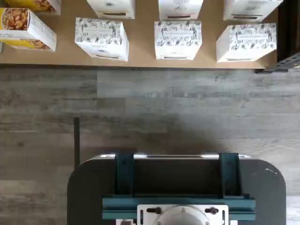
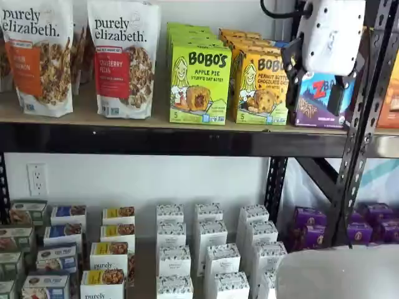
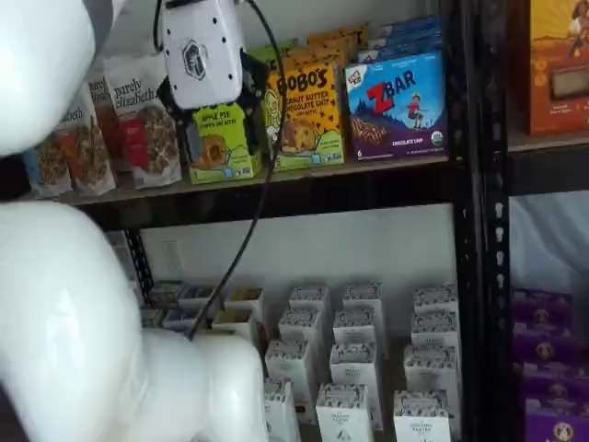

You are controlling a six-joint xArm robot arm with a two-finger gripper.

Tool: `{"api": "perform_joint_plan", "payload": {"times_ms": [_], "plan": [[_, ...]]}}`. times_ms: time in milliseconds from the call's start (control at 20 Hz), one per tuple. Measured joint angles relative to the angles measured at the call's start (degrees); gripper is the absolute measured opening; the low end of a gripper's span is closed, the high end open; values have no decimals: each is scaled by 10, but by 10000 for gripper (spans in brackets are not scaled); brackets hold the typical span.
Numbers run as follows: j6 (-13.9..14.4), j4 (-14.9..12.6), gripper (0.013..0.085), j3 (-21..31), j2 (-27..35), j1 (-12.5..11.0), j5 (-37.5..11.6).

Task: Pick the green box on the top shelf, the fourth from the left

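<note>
Lime-green upright cardboard carton (image 2: 199,84) on tan wooden top shelf (image 2: 156,118): probably light, stiff; grasp its side panels. White-bodied gripper (image 2: 315,90), fingers apart, empty.

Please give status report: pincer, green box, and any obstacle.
Pincer empty, raised at top shelf height, fingers side-on, opening not readable. Green box upright on shelf, untouched. Yellow-orange Bobo's carton close beside it.

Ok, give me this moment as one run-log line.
phase: approach | target: green box upright on top shelf, untouched | gripper: in front of shelf, holding nothing, jaws unclear
</note>
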Motion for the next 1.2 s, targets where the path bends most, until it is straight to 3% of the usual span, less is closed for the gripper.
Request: {"api": "perform_joint_plan", "payload": {"times_ms": [50,100,250,750,1200], "plan": [[-5,9,850,3,-3,-8,-4],[-18,34,850,10,-11,-33,-16],[-23,46,850,12,-13,-41,-20],[-14,45,850,20,-14,-29,-39],[20,26,850,15,7,15,-78]]}}
